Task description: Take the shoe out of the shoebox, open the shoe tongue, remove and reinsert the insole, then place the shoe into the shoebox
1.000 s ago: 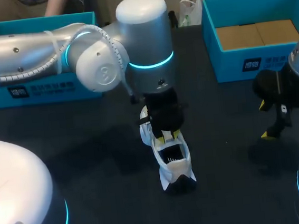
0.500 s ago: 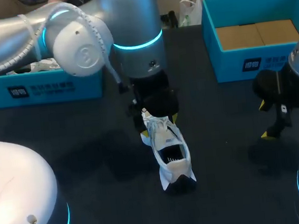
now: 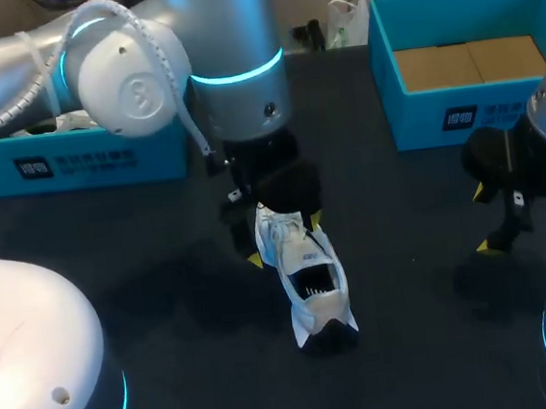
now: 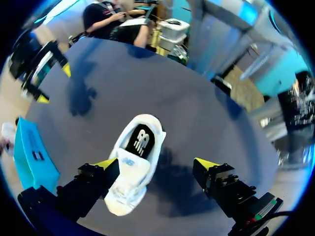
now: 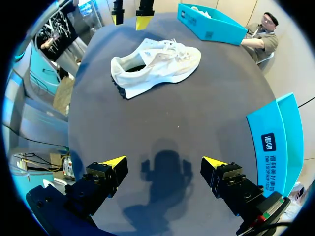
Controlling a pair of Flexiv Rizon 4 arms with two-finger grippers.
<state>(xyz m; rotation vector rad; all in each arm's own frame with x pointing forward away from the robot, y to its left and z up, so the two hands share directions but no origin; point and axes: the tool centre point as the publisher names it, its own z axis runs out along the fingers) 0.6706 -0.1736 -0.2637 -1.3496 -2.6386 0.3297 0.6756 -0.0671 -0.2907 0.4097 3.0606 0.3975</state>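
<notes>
Two claws in play, and both stand open. Left arm comes in across the far side and hangs its left gripper over the toe end of the shoe, fingers spread wide. In the left wrist view, the shoe has its toe just beside one finger while the other finger stands well off it over dark table, so nothing is gripped. Shoe sits upright on its sole out on the table near the middle, in neither box, toe towards the far edge, dark heel towards the robot, with a dark insole showing in its mouth.

Over on the right, the right gripper hovers near the right edge, yellow tips apart and nothing between them. The right wrist view shows the right gripper above its own shadow on bare tabletop, shoe well ahead, left gripper beyond that. A wide strip of table lies between shoe and right gripper.

Along the far edge, the left box is partly hidden behind the left arm, and the right box shows a brown cardboard floor; both are well apart from the shoe
</notes>
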